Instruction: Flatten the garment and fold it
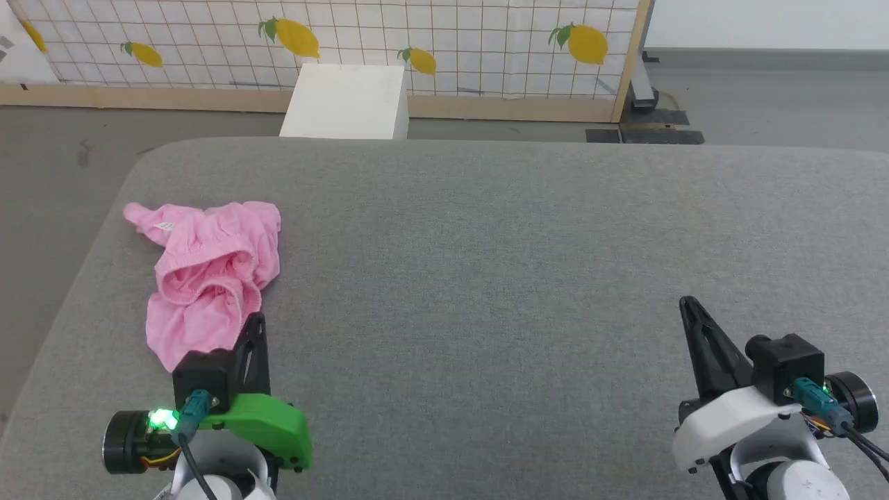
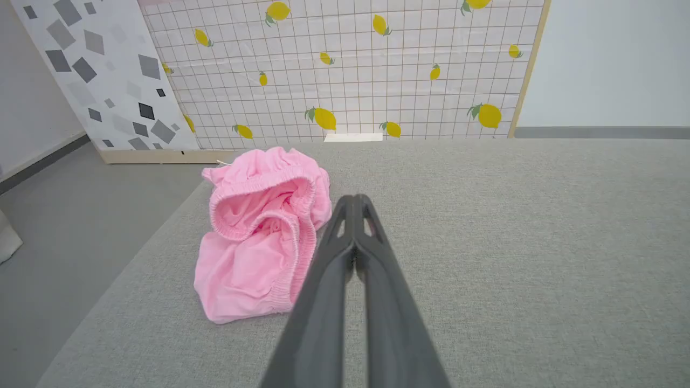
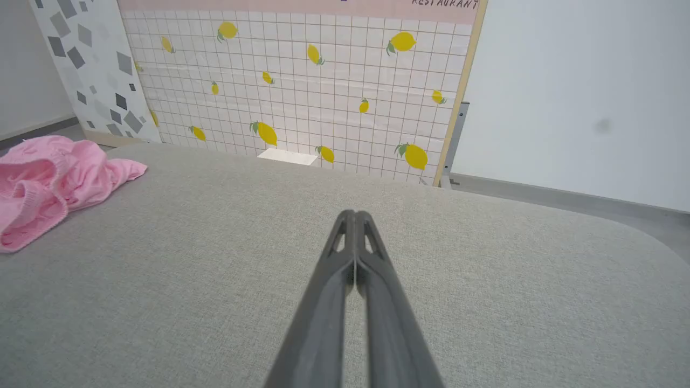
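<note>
The garment point(image 1: 208, 271) is a light-pink knit piece lying crumpled on the left part of the grey padded table point(image 1: 486, 264), ruffled elastic edges bunched up and a small white tag near its far left corner. The left wrist view shows the garment point(image 2: 259, 237) just left of my fingers. My left gripper point(image 1: 257, 321) is shut and empty, its tip at the garment's near right edge, above the table. My right gripper point(image 1: 687, 303) is shut and empty over bare table at the near right, far from the cloth. In the right wrist view the garment point(image 3: 48, 183) lies at the far left.
A white box point(image 1: 347, 103) stands on the floor behind the table's far edge. A lemon-patterned grid panel point(image 1: 347, 42) in a wooden frame closes off the back. The table's left edge point(image 1: 76, 292) runs close beside the garment, with grey floor beyond.
</note>
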Motion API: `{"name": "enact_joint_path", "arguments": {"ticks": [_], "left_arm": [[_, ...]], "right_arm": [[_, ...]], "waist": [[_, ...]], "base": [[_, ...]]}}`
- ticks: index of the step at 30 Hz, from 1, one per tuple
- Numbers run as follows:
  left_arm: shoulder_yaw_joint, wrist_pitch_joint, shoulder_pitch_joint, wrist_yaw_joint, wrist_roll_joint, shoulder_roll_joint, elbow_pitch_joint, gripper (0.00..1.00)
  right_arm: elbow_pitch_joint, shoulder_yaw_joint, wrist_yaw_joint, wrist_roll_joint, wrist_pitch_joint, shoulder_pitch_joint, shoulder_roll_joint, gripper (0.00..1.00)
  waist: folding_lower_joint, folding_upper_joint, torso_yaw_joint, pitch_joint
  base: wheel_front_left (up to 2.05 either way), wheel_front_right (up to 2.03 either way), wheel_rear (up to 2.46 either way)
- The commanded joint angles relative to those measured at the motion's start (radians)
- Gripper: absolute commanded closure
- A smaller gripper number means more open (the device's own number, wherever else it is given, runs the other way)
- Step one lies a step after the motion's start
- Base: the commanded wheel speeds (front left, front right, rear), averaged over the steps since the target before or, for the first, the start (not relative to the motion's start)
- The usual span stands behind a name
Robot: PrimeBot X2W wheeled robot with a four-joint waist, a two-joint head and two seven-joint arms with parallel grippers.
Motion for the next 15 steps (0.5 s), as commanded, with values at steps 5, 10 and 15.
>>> {"name": "enact_joint_path", "arguments": {"ticks": [5,10,15], "left_arm": [[0.003,0.001,0.014,-0.001,0.013,-0.004,-0.003,1.00],[0.003,0.001,0.014,-0.001,0.013,-0.004,-0.003,1.00],[0.003,0.001,0.014,-0.001,0.013,-0.004,-0.003,1.00]], "right_arm": [[-0.005,0.001,-0.001,-0.006,0.003,0.009,0.000,1.00],[-0.005,0.001,-0.001,-0.006,0.003,0.009,0.000,1.00],[-0.005,0.001,-0.001,-0.006,0.003,0.009,0.000,1.00]], "waist": [[0.0000,0.0000,0.000,0.000],[0.0000,0.0000,0.000,0.000],[0.0000,0.0000,0.000,0.000]], "base": [[0.00,0.00,0.00],[0.00,0.00,0.00],[0.00,0.00,0.00]]}}
